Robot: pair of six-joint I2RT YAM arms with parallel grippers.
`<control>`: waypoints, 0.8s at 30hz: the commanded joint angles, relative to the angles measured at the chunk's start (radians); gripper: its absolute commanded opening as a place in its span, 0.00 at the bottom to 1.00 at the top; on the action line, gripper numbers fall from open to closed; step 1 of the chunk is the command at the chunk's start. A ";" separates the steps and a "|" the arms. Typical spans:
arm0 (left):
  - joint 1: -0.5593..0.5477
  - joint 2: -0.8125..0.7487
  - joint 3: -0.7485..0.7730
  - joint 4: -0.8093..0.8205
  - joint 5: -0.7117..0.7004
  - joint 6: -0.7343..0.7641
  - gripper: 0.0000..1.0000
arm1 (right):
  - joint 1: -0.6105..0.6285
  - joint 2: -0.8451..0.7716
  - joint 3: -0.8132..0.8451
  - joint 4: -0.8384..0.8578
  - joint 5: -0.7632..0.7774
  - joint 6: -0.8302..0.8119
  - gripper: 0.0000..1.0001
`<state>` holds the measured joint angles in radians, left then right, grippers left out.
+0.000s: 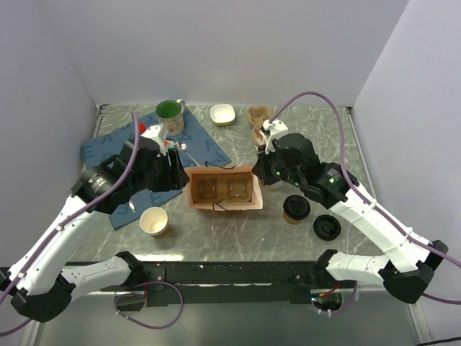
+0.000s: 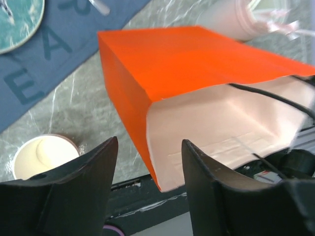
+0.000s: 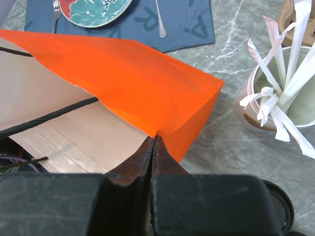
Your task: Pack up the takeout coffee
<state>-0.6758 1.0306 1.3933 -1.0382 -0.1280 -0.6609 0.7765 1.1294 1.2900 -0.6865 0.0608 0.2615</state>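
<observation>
Top external: high above the near edge, looking down on the whole counter (image 1: 288, 238). Left wrist: very close, looking past the left tool (image 2: 150, 145) into the orange bag (image 2: 187, 59) mouth. Right wrist: equally close, over the right tool (image 3: 152, 142) at the bag's opposite rim. All three share the bag.

A grey, white-veined stone-look table (image 1: 288, 234) sits boxed in on three sides by plain, pale lavender-white panels: a back wall (image 1: 238, 43), a left wall (image 1: 36, 94) and a right wall (image 1: 414, 94). Thin silvery trim (image 1: 198, 105) lines the seam below the back wall. A black strip (image 1: 238, 272) edges the table's near side. Soft, even light leaves only faint shadows.
</observation>
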 commanded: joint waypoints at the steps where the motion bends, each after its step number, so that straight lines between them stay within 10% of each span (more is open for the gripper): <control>1: -0.002 -0.010 -0.059 0.087 0.004 -0.040 0.58 | 0.004 -0.005 0.026 -0.031 0.013 0.021 0.00; 16: -0.002 0.026 -0.059 0.110 -0.036 -0.020 0.42 | 0.003 -0.039 -0.020 -0.025 0.007 0.041 0.00; 24: -0.002 0.023 -0.068 0.133 -0.042 0.012 0.05 | 0.001 -0.046 -0.012 -0.044 -0.018 0.059 0.07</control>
<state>-0.6758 1.0573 1.3128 -0.9447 -0.1497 -0.6708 0.7765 1.1076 1.2766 -0.6987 0.0574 0.3000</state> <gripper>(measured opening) 0.109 0.011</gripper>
